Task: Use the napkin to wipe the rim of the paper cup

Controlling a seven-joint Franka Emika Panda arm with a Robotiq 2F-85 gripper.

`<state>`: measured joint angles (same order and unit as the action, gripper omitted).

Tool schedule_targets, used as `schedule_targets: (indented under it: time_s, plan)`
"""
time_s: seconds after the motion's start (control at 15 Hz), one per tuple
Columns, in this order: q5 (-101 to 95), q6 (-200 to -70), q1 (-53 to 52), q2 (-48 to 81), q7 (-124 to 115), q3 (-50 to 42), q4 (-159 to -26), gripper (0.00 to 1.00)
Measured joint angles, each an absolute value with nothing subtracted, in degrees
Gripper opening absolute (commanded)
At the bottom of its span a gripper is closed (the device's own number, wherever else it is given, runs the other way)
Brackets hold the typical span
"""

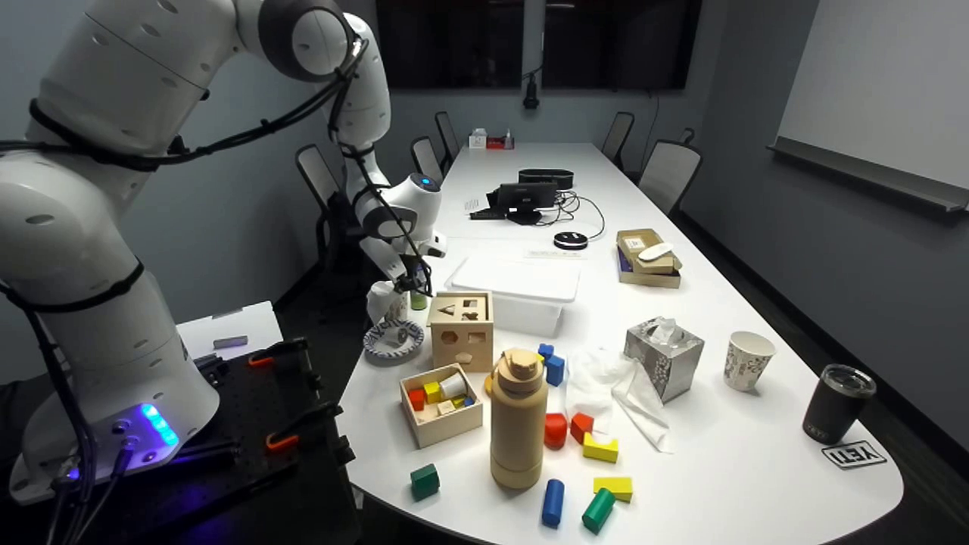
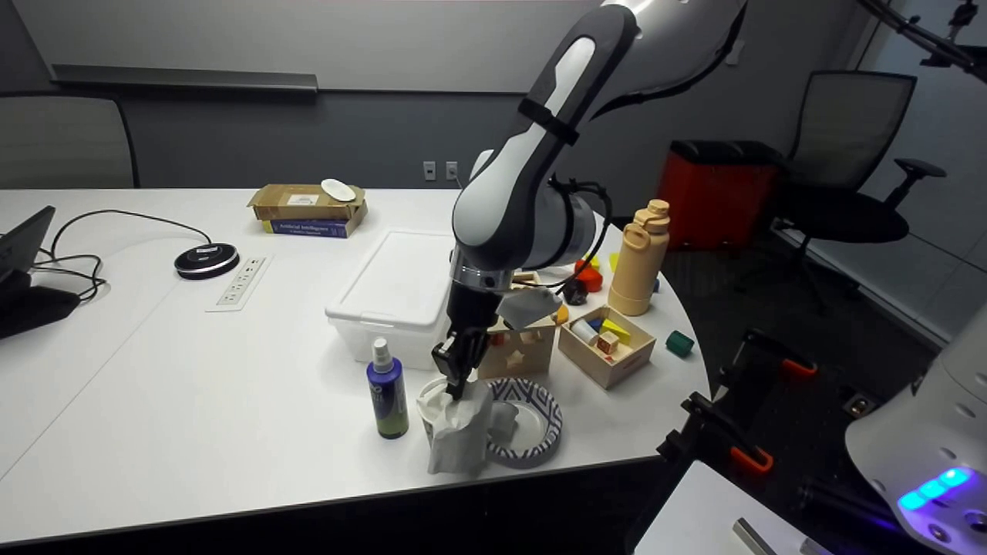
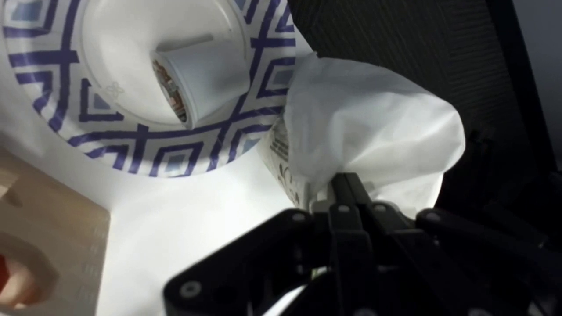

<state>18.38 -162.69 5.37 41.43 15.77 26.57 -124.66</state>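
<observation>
The patterned white paper cup (image 1: 399, 306) stands upright at the table edge, partly covered; it also shows in the wrist view (image 3: 281, 164). No blue mark shows on it. The white napkin (image 2: 461, 441) drapes over its rim and hangs down outside; it shows in the wrist view (image 3: 373, 118) and in an exterior view (image 1: 379, 300). My gripper (image 3: 347, 177) points down at the cup's mouth, also in both exterior views (image 1: 403, 285) (image 2: 456, 391). Its fingertips are together, pinching the napkin at the rim. The napkin hides most of the rim.
A patterned plate (image 3: 228, 153) with a small white cup (image 3: 210, 79) lying on it is beside the paper cup. A spray bottle (image 2: 388, 401) stands close on the other side. The wooden shape box (image 1: 462, 344) and lidded bin (image 2: 393, 293) stand behind. A tan bottle (image 1: 518, 424) stands farther off.
</observation>
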Motion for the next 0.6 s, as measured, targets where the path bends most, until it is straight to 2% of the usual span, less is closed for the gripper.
schedule_targets:
  time_s: [0.6]
  plan:
    - [19.5, -159.5, 3.3, 41.8, 6.5, 26.7, -124.1, 0.00]
